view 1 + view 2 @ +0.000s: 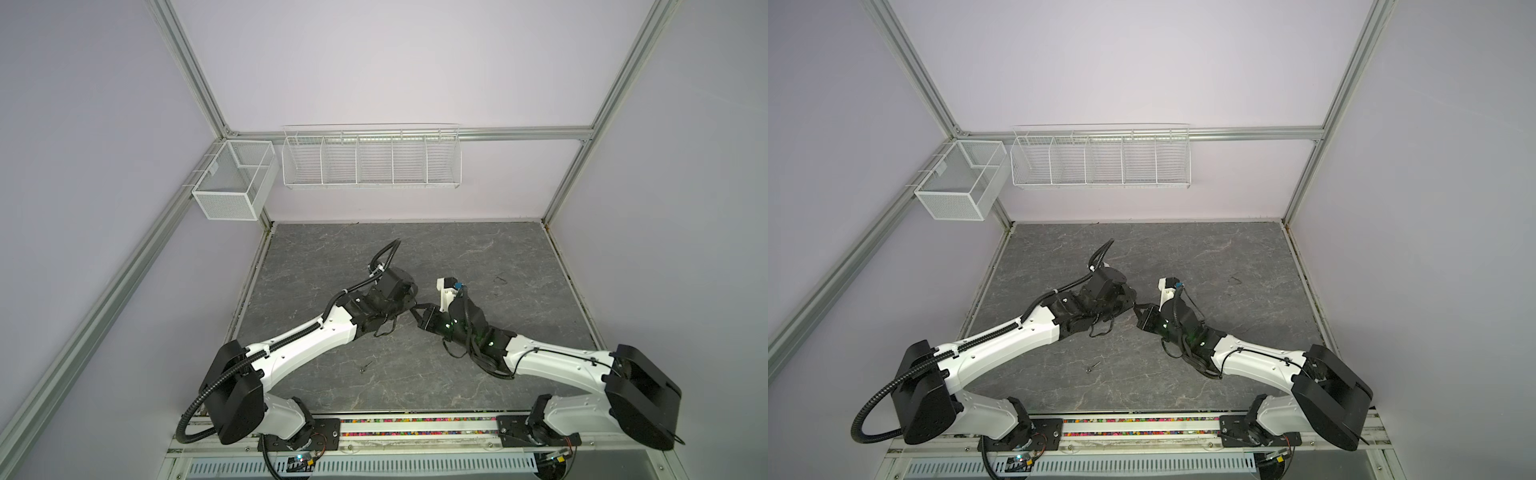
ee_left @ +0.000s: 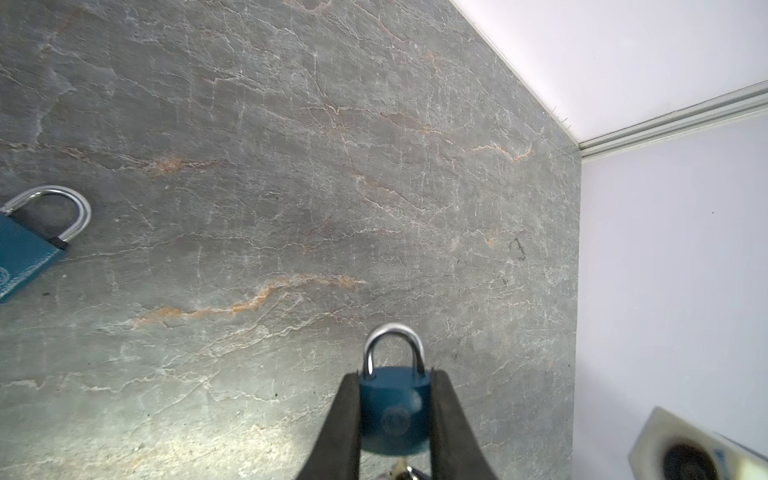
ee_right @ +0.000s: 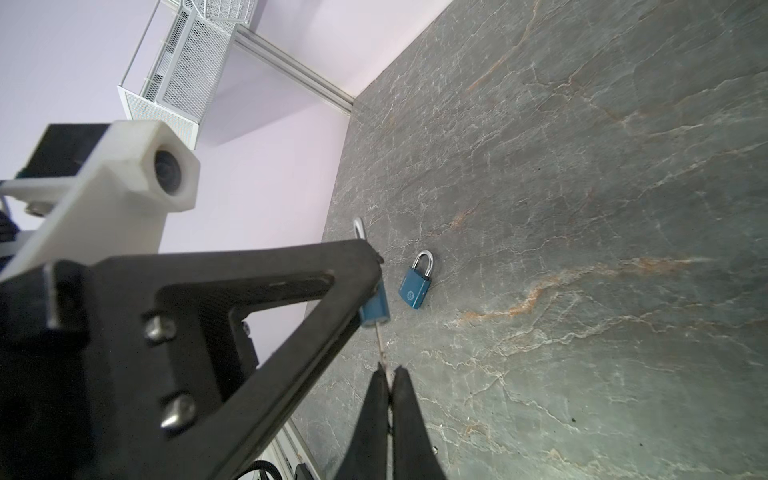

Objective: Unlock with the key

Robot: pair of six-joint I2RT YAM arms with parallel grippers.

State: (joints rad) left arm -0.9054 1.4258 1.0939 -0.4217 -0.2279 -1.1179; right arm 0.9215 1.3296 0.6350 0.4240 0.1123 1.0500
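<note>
The left end effector (image 2: 395, 374) is clamping the blue padlock (image 2: 392, 411) by the sides of its body, holding it over the middle of the bench (image 2: 291, 166) with its shackle closed. The right end effector (image 3: 390, 370) is pinching the key (image 3: 379, 340) between nearly touching jaws. The blade seems to be entering the lock's underside, though blur is hiding the keyhole, and a second padlock (image 3: 415, 286) is lying flat nearby.
</note>
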